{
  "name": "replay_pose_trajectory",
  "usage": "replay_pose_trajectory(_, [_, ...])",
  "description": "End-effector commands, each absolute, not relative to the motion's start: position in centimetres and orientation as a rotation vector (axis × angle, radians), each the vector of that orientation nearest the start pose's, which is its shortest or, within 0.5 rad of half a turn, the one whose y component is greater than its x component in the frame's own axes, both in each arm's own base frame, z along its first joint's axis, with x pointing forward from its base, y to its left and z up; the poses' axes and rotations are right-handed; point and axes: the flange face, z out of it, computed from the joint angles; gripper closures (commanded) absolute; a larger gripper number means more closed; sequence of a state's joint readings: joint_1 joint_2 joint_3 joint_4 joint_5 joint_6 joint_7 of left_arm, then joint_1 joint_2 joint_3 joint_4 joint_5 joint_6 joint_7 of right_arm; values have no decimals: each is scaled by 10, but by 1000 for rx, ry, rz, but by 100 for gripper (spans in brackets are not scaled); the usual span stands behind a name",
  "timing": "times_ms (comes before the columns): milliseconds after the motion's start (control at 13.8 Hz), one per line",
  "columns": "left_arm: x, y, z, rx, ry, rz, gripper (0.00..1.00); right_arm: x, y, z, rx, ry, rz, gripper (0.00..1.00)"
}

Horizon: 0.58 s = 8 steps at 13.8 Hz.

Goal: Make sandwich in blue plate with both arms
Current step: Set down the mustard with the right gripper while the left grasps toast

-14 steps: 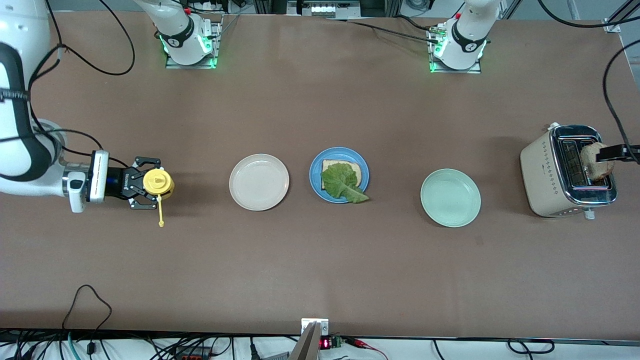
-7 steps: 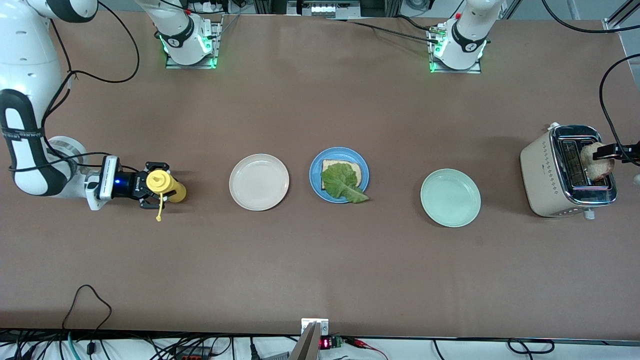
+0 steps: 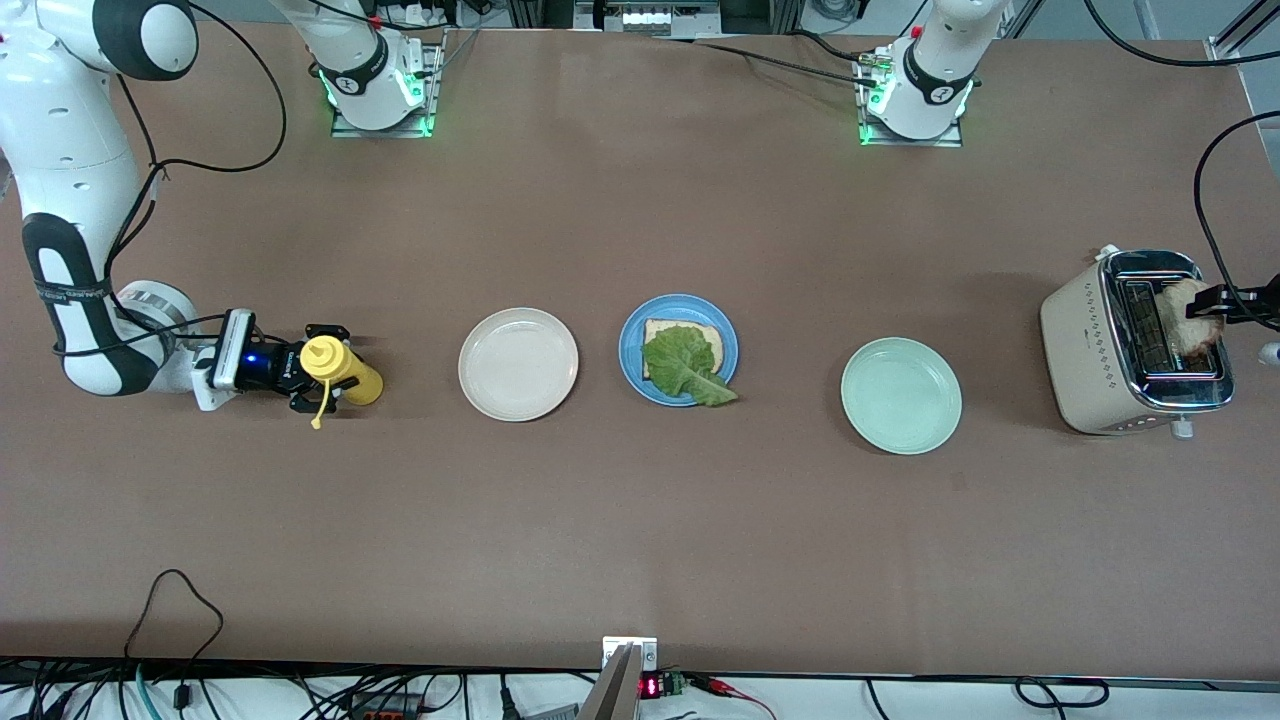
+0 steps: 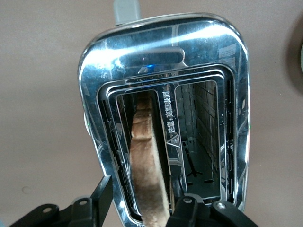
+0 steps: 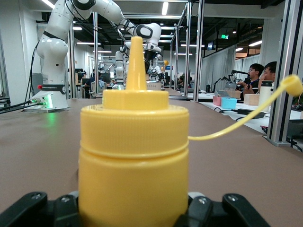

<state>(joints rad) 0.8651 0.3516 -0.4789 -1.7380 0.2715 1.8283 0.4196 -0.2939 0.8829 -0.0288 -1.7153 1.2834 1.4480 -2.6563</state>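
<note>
The blue plate (image 3: 630, 350) lies mid-table with one toasted bread slice (image 3: 660, 331) on it and a green lettuce leaf (image 3: 685, 366) on top. A second toast slice (image 3: 1188, 318) stands in a slot of the toaster (image 3: 1090, 340). My left gripper (image 3: 1212, 303) is over it. In the left wrist view the toast (image 4: 147, 161) rises between the open fingers of my left gripper (image 4: 144, 204), and one finger (image 4: 102, 194) stands clear of it. My right gripper (image 3: 322, 368) is shut on a yellow squeeze bottle (image 3: 340, 370), low at the right arm's end of the table. The bottle (image 5: 135, 156) is upright with its cap hanging off.
A cream-white plate (image 3: 518, 363) lies between the bottle and the blue plate. A pale mint-green plate (image 3: 901, 396) lies between the blue plate and the toaster. The toaster's other slot (image 4: 201, 127) holds nothing. Cables trail along the table edges.
My right gripper has come down toward the table with the yellow bottle and shifted slightly toward the plates. My left gripper has stayed at the toaster, coming down toward the toast.
</note>
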Motion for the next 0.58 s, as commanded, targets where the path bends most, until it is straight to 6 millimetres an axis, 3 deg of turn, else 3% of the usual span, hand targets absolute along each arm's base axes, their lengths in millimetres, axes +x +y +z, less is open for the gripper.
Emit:
replay_pose_trajectory(0, [551, 273, 380, -3094, 230, 355, 46, 584, -81, 95, -1233, -1278, -1237, 5])
replay_pose_trajectory(72, [551, 272, 379, -3094, 233, 355, 55, 584, -84, 96, -1236, -1287, -1231, 0])
replay_pose_trajectory(290, [552, 271, 379, -3095, 225, 359, 95, 587, -106, 103, -1253, -1342, -1205, 0])
replay_pose_trajectory(362, [553, 270, 381, -3093, 224, 355, 99, 585, -115, 105, -1266, -1359, -1187, 0])
replay_pose_trajectory(507, [558, 264, 390, -3085, 251, 334, 99, 585, -139, 113, -1309, -1391, -1147, 0])
